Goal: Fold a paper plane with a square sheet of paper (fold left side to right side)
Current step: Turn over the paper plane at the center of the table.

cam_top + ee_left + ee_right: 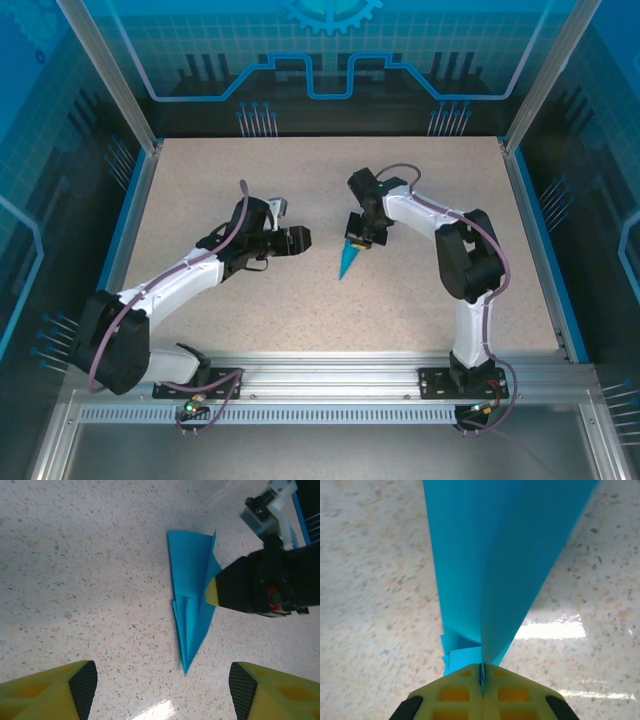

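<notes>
The square sheet of paper is folded into a slim bright-blue paper plane [347,263] with creased layers, lying mid-table with its pointed tip toward the near edge. My right gripper [359,238] is shut on the plane's right side, about midway along. In the right wrist view the yellow fingers meet on a raised fold [483,672] of the paper plane [495,555]. My left gripper [304,238] hovers just left of the plane, open and apart from it. In the left wrist view the plane [192,605] points down between the open left gripper [162,682], and the right gripper [212,591] pinches its right side.
The speckled beige table [200,200] is bordered by blue edges and aluminium posts [110,80]. A metal rail [330,375] carrying both arm bases runs along the near edge.
</notes>
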You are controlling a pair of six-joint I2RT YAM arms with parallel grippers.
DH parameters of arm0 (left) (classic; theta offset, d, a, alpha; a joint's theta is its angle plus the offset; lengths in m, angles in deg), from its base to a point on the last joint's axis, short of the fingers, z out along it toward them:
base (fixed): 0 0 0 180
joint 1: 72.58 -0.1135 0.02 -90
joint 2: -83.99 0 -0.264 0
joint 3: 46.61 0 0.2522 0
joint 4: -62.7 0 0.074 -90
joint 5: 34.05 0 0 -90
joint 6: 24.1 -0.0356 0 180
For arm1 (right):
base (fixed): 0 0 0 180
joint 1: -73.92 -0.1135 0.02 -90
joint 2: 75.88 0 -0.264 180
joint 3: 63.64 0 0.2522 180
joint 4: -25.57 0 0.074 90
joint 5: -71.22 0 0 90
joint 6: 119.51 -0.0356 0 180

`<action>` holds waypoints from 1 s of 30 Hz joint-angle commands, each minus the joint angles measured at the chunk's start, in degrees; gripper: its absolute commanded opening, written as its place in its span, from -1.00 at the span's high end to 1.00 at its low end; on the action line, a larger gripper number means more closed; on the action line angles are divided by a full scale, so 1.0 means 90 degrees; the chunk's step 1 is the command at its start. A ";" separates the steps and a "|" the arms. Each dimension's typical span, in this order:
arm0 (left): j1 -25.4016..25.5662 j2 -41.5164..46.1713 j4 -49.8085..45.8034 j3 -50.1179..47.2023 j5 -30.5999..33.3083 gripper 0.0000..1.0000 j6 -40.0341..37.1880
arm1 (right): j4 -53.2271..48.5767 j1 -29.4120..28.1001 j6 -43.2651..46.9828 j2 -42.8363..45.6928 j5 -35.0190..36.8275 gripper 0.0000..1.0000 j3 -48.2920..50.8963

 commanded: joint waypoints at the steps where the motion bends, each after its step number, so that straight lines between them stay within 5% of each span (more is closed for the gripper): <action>1: -0.0052 0.0357 -0.0261 -0.0027 0.0491 -0.47 -0.0140 | 0.0000 -0.0234 0.0377 0.0860 -0.0360 1.00 0.0157; 8: -0.0098 0.0868 -0.0414 -0.0048 0.1223 -0.65 -0.0195 | 0.1150 -0.0374 0.0649 0.2075 -0.1424 1.00 0.1357; 15: -0.0132 0.0825 -0.0353 -0.0105 0.1263 -0.72 -0.0056 | 0.2677 -0.0269 0.0791 0.1891 -0.2382 1.00 0.2591; 30: -0.0126 0.0764 -0.0394 -0.0095 0.1252 -0.78 -0.0044 | 0.1960 0.0140 0.1637 0.1727 -0.0912 0.93 0.3150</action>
